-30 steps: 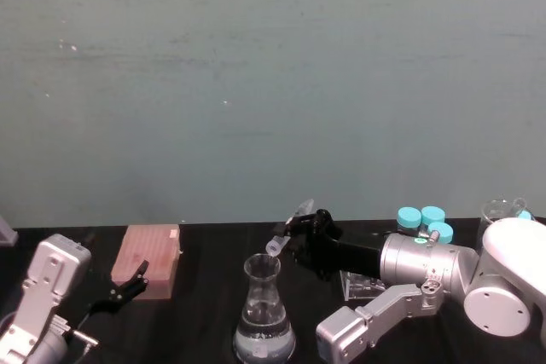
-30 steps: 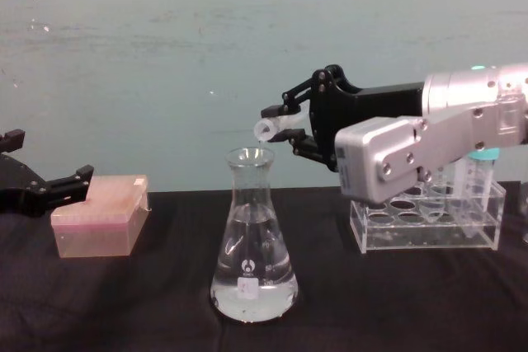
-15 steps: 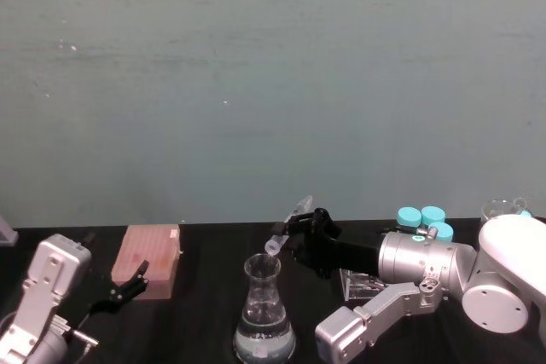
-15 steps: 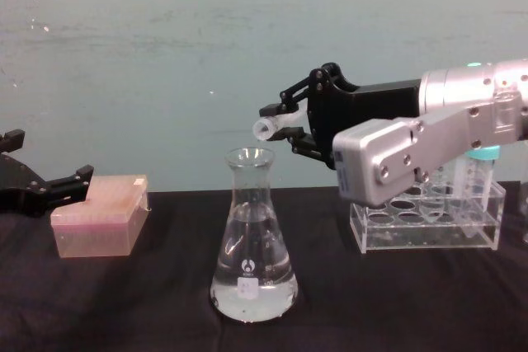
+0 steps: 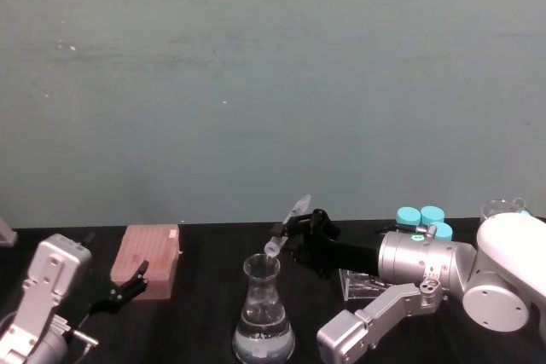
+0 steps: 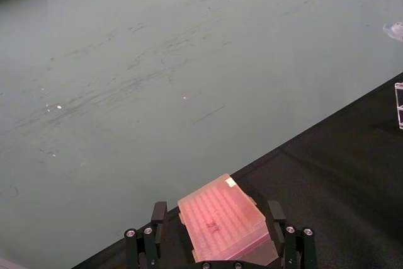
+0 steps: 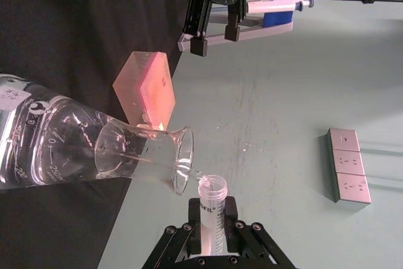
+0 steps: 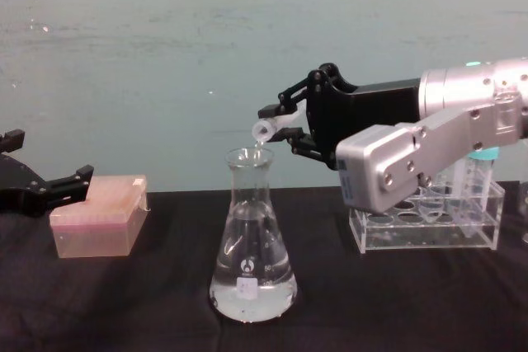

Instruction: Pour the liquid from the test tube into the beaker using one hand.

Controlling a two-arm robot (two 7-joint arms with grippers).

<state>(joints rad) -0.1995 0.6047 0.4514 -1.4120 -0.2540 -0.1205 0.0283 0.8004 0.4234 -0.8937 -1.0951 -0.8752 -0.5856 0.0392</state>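
My right gripper [image 8: 280, 126] pinches the tilted test tube [image 8: 264, 129] over the beaker [image 8: 252, 245]; right wrist view sets rim beside lip; left gripper [image 6: 215, 207] hangs spread.

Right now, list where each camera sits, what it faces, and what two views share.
Head: high, looking down; shows left gripper, and right gripper holding the test tube over the beaker.
Chest: lower, looking across the table; right arm enters from right.
Left wrist: faces the pink box past its own fingers.
Right wrist: faces tube mouth and beaker rim.
Head, chest share tube and beaker.
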